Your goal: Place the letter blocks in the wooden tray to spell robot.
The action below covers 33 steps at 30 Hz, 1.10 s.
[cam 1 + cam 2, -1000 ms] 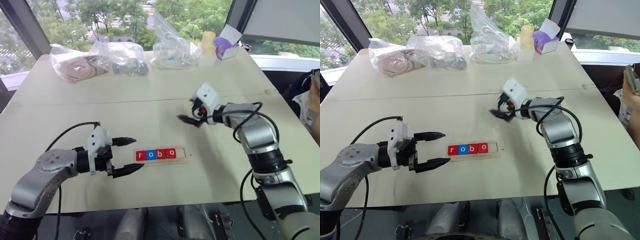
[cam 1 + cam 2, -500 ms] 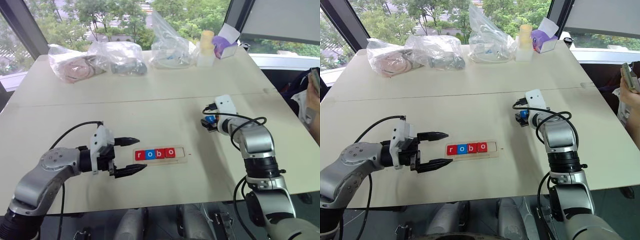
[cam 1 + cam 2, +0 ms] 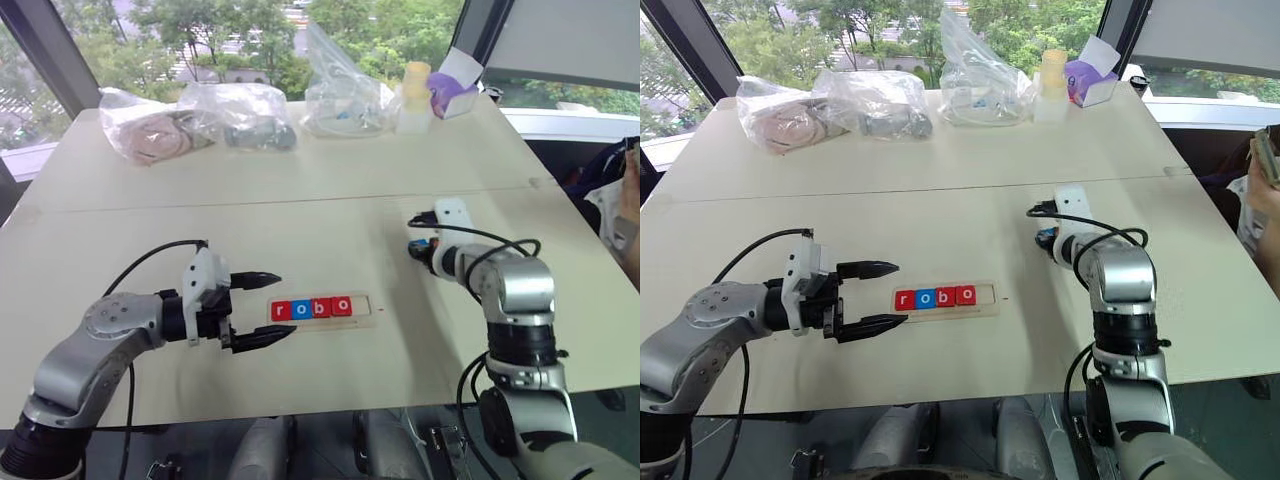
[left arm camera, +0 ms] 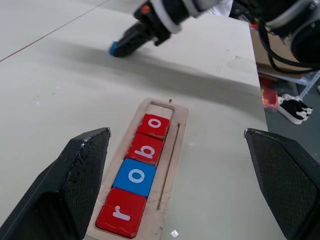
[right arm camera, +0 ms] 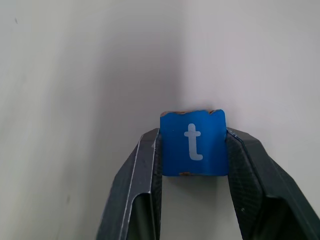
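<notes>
Now right claw (image 5: pixel 192 150) clamped on blue t block (image 5: pixel 193 143), previously open, lowered to table (image 3: pixel 300 220)

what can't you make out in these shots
- Contents of the plastic bags: head views, crumpled film blurs them.
- The blue t block in the head views: the right gripper covers it, letter too small.
- Whether that block is lifted or resting on the table: right wrist view gives no height cue.
</notes>
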Each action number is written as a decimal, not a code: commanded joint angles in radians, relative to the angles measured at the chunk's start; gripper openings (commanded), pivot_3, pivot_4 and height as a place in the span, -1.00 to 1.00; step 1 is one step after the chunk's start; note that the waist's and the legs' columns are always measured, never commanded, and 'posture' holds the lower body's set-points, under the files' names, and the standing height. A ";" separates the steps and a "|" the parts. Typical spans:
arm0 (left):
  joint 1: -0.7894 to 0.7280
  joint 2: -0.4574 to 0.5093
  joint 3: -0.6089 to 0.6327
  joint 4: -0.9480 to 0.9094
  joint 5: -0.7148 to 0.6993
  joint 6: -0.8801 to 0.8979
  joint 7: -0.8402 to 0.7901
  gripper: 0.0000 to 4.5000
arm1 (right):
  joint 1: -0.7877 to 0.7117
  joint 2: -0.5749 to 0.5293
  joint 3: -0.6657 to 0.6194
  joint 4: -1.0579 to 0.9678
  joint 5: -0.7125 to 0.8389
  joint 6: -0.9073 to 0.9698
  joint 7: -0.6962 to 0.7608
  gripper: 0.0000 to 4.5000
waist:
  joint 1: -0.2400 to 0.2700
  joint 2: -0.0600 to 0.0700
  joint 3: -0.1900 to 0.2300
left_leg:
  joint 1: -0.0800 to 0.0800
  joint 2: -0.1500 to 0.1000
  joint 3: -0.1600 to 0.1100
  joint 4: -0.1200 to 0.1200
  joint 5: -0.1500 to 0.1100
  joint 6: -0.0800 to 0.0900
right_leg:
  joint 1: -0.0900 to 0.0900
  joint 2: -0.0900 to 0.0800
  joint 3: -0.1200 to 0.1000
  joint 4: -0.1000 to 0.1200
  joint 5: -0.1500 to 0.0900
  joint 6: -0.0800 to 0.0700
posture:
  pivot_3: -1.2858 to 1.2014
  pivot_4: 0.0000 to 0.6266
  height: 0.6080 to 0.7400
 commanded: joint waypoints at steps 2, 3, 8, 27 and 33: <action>0.010 -0.008 -0.001 -0.005 0.011 -0.033 -0.007 1.00 | 0.189 0.006 0.022 -0.271 0.054 0.207 -0.007 -0.48 | -0.001 -0.001 -0.001 | 0.000 0.000 0.000 0.000 0.000 0.000 | 0.000 0.000 0.000 0.000 0.000 0.000 | 0.03 -0.52 1.00; 0.010 -0.010 -0.003 -0.003 0.013 -0.035 -0.009 1.00 | 0.224 0.006 0.023 -0.314 0.066 0.208 -0.009 -0.48 | -0.001 -0.001 -0.001 | 0.000 0.000 0.000 0.000 0.000 0.000 | 0.000 0.000 0.000 0.000 0.000 0.000 | 0.03 -0.52 1.00; 0.014 -0.019 -0.010 0.013 0.021 -0.052 -0.017 1.00 | 0.309 0.028 0.004 -0.441 0.127 0.208 -0.031 -0.48 | -0.003 -0.002 -0.002 | 0.001 0.000 0.000 0.001 0.000 0.000 | 0.002 0.000 -0.001 -0.001 -0.002 -0.002 | 0.03 -0.52 1.00; -0.040 -0.030 -0.031 0.086 0.056 -0.100 -0.043 1.00 | 0.172 -0.757 0.283 -0.114 0.228 -0.531 0.660 0.99 | -0.005 -0.001 0.002 | 0.005 0.000 0.002 0.000 -0.001 0.002 | 0.009 -0.001 -0.003 -0.007 -0.004 0.002 | 0.03 -0.52 1.00; -0.048 -0.029 -0.026 0.086 0.060 -0.100 -0.042 1.00 | 0.135 -0.770 0.386 0.179 0.085 -1.078 0.895 0.99 | -0.005 -0.001 0.003 | 0.005 0.001 0.003 0.001 -0.002 0.003 | 0.009 -0.001 -0.002 -0.007 -0.003 0.001 | 0.03 -0.52 1.00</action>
